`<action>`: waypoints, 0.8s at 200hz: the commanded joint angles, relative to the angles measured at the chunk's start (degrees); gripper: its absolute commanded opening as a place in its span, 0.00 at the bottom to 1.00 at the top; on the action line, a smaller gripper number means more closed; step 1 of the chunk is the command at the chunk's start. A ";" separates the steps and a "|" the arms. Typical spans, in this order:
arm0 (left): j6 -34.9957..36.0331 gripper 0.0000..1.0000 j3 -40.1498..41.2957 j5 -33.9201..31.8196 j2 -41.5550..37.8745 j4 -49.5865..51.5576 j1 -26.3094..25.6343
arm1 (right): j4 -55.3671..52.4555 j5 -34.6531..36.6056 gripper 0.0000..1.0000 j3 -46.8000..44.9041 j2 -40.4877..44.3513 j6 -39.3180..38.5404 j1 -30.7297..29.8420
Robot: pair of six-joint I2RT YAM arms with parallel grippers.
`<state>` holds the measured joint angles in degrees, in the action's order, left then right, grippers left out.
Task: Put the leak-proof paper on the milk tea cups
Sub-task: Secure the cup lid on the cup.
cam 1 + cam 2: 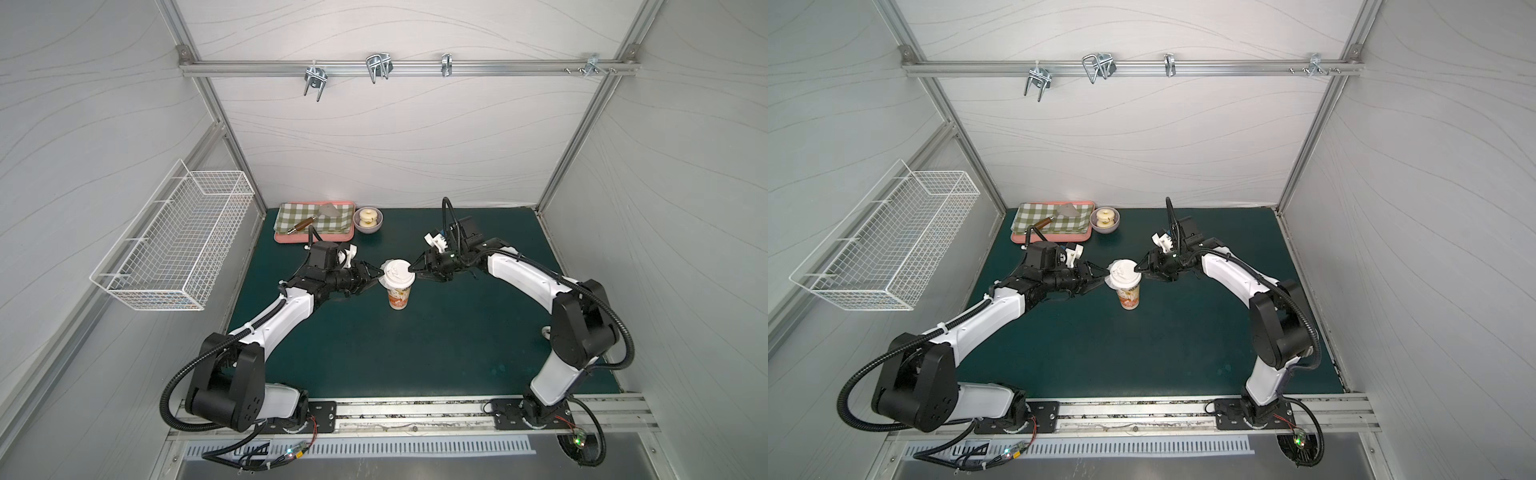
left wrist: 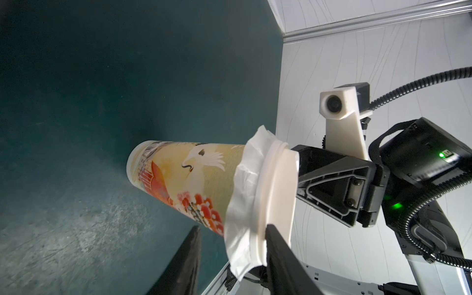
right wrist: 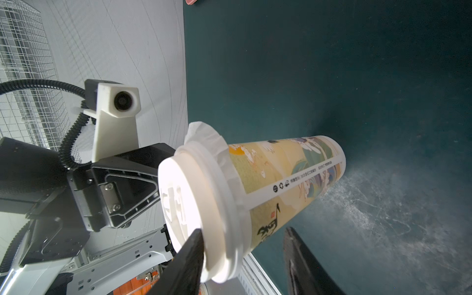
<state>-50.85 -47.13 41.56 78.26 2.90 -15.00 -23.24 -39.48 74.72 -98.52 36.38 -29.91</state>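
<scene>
The milk tea cup [image 1: 400, 297] [image 1: 1128, 297] stands upright mid-table, printed with orange-red pictures. A white plastic lid [image 1: 397, 269] sits on its mouth. The leak-proof paper [image 2: 240, 204] [image 3: 204, 135] is caught under the lid, its crumpled edge hanging down around the rim. My left gripper [image 1: 377, 277] [image 2: 233, 227] straddles the rim from the left, open: one finger lies on the lid's top edge, the other is clear of the cup wall. My right gripper [image 1: 414, 272] [image 3: 243, 229] straddles the rim from the right, one finger on the lid top, the other off the cup's side.
A pink tray [image 1: 291, 240] with a green checked cloth and a wooden-handled tool lies at the back left. Beside it is a small lilac bowl [image 1: 368, 220]. A white wire basket [image 1: 174, 237] hangs on the left wall. Metal hooks hang from the rear rail.
</scene>
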 commanded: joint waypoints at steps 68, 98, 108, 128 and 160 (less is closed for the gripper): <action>-0.48 0.46 -0.24 1.20 2.14 -3.78 0.06 | -3.63 3.19 0.51 -0.20 -2.09 -0.71 -0.60; 0.09 0.44 -0.03 0.42 2.86 -2.99 0.02 | -3.64 3.27 0.51 -0.27 -2.04 -0.79 -0.71; 0.29 0.43 0.28 -0.02 2.95 -2.52 0.06 | -3.65 3.30 0.51 -0.36 -2.03 -0.79 -0.69; 0.71 0.41 0.96 -0.72 3.04 -1.43 0.05 | -3.50 3.41 0.51 -0.62 -2.10 -0.79 -0.69; 1.43 0.39 2.20 -1.97 3.30 0.16 0.06 | -3.30 3.27 0.51 -0.80 -2.18 -0.70 -0.69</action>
<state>-50.59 -46.89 42.09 79.96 -0.56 -14.96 -23.31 -39.40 74.72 -98.54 36.36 -30.15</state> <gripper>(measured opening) 0.394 0.509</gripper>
